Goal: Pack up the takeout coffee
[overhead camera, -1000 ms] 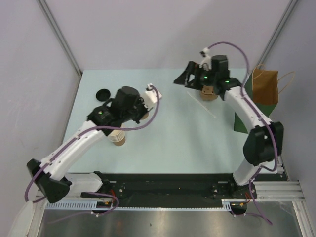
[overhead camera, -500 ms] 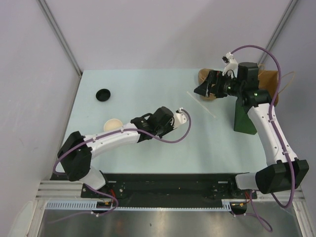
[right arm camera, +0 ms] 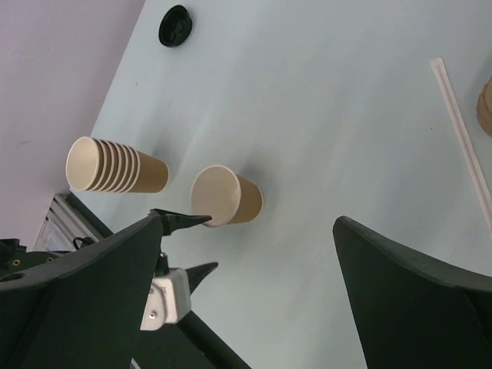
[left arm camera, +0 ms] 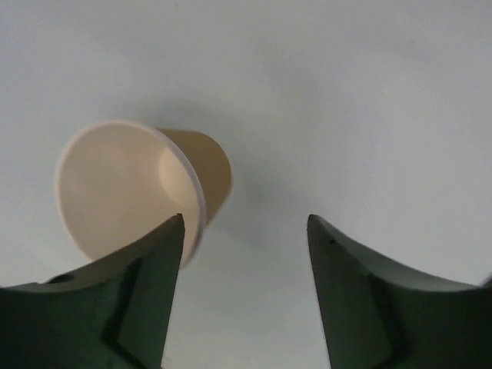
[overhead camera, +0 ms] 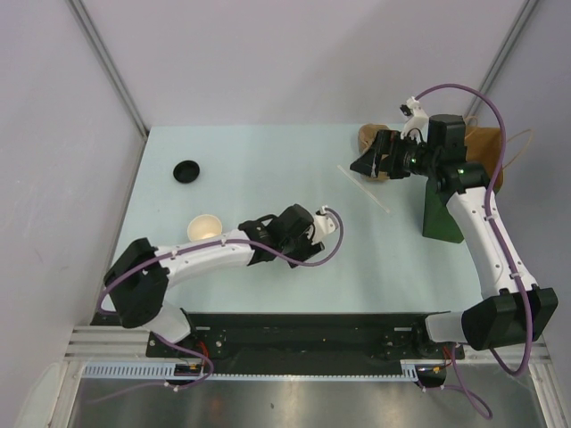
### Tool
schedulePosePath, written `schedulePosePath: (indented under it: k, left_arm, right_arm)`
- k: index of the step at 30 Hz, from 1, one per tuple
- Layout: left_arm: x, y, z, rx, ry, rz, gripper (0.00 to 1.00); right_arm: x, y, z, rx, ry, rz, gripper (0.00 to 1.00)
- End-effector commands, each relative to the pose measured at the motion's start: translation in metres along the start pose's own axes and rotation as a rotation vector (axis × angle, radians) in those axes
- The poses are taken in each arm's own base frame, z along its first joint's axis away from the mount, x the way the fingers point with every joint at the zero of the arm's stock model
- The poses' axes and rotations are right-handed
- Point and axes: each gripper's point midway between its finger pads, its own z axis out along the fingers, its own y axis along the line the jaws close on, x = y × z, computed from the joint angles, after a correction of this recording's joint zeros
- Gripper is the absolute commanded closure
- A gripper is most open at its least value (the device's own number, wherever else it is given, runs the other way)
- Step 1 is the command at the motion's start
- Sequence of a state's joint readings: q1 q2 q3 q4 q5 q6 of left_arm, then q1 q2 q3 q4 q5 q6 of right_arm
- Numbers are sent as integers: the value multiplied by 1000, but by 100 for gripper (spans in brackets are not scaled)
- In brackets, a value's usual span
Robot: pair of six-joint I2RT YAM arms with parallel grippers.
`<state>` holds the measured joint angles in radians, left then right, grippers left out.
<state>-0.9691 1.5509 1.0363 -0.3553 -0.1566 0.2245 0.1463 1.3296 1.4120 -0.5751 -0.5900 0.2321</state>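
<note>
A single lidless kraft cup (right arm camera: pixel 224 196) stands upright on the table; in the left wrist view this cup (left arm camera: pixel 131 188) is just outside my left finger. My left gripper (left arm camera: pixel 246 221) is open, with only bare table between its fingers, and the left gripper (right arm camera: pixel 192 244) also shows in the right wrist view beside the cup. A black lid (overhead camera: pixel 186 170) lies alone at the back left. The takeout coffee, a lidded cup, is out of view. My right gripper (overhead camera: pixel 368 161) hangs open and empty above the back right, fingers wide (right arm camera: pixel 247 219).
A stack of lidless cups (overhead camera: pixel 203 226) stands left of my left wrist. A wrapped straw (overhead camera: pixel 363 187) lies below my right gripper. A dark green paper bag (overhead camera: pixel 487 150) with a brown inside is at the right edge. A partly hidden brown object (overhead camera: pixel 367 135) sits behind the right gripper.
My left arm carried a cup from above the stack rightward and down, then its jaws opened and let it go. My right arm swung right and has held still since.
</note>
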Motion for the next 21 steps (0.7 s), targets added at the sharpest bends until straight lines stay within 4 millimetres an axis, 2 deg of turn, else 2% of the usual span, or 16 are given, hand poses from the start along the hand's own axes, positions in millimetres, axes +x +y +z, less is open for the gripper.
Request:
schedulePosePath:
  k: [1, 2, 4, 5, 7, 8, 9, 11, 12, 14, 15, 17, 18, 20, 21]
  left_arm:
    - [-25, -7, -46, 74, -93, -41, 19]
    - [-41, -2, -64, 80, -142, -40, 6]
    - [-45, 1, -85, 106, -150, -30, 4]
    - [-58, 8, -100, 106, -188, -37, 1]
    - [-59, 27, -126, 128, -209, -86, 1]
    - [-67, 44, -140, 107, -240, -114, 0]
    - [-53, 72, -150, 58, -214, -179, 0]
    - [-50, 103, -173, -1, -232, -236, 0]
    - [-27, 131, -182, -65, -190, -313, 1]
    - [-11, 154, -200, -116, -184, -372, 0]
    - [15, 173, -208, -172, -137, -443, 1]
    - [41, 187, -213, -201, -96, -504, 0]
    - [65, 198, -219, -233, -62, -575, 1]
    - [86, 199, -217, -215, -26, -626, 6]
    - [105, 205, -221, -242, 1, -682, 8]
  right_arm:
    - [-6, 4, -5, -15, -23, -28, 0]
    - [-5, 5, -5, -17, -19, -27, 0]
    - [-5, 6, -5, -23, -17, -26, 0]
    - [-4, 6, -5, -25, -17, -24, 0]
    - [-5, 6, -6, -21, -20, -24, 0]
    - [-5, 5, -6, -19, -18, -24, 0]
    - [-4, 6, -6, -18, -18, -26, 0]
    - [-3, 4, -7, -11, -15, -31, 0]
    - [-3, 4, -7, -11, -12, -31, 0]
    - [-1, 4, -7, -11, -8, -30, 0]
    - [0, 3, -6, -13, -3, -28, 0]
    - [1, 5, -4, -22, -2, -22, 0]
    - [1, 5, -4, -26, -1, -20, 0]
    - [2, 5, -2, -30, 3, -14, 0]
    - [2, 4, -2, -30, 3, -14, 0]
